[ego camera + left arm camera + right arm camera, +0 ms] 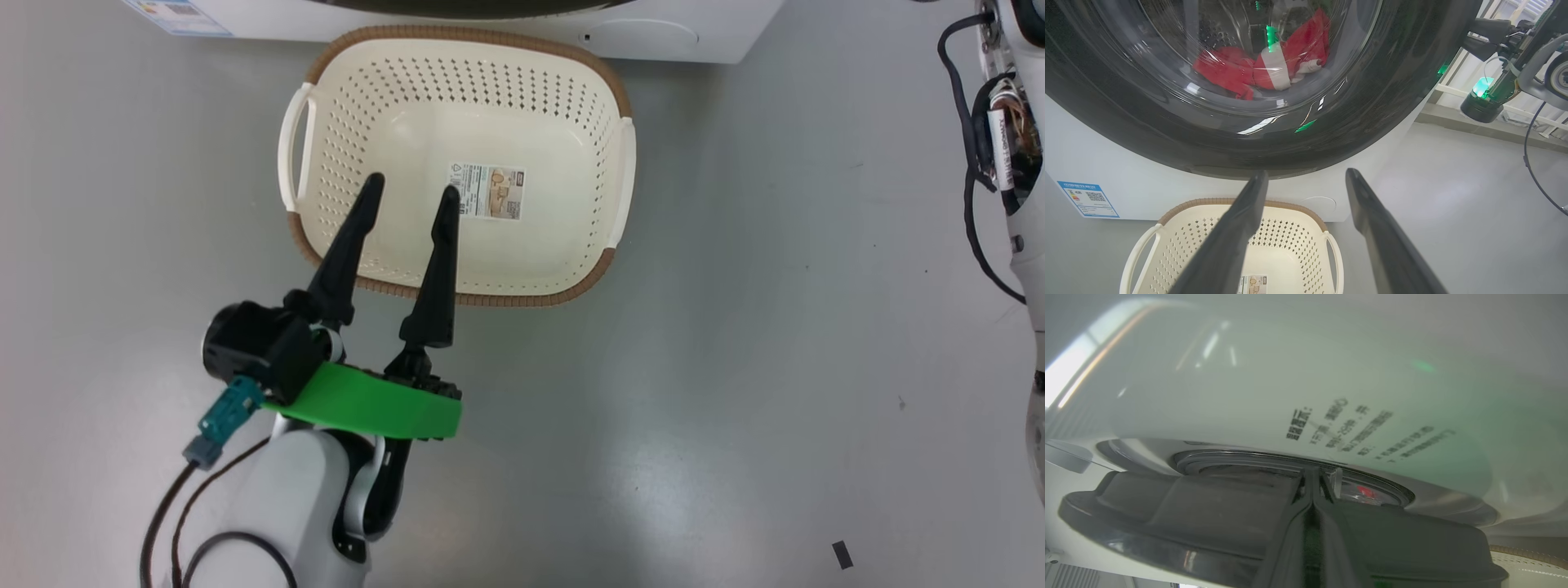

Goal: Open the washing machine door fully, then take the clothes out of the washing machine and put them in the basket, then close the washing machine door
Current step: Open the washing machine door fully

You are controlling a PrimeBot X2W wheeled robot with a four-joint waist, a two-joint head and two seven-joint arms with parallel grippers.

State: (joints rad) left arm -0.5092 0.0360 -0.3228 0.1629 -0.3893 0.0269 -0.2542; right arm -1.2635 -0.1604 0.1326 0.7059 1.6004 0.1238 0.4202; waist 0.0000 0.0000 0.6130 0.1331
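The basket (351, 147) is cream with holes and a brown rim, the clothes (1229, 69) red and white, the washing machine door (1106, 122) black.

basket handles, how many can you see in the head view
2: the left handle on the left short side of the basket, and the right handle on its right short side. Both are in full view, none hidden.

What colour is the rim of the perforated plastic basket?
Woven-look brown rim; head view shows it best.
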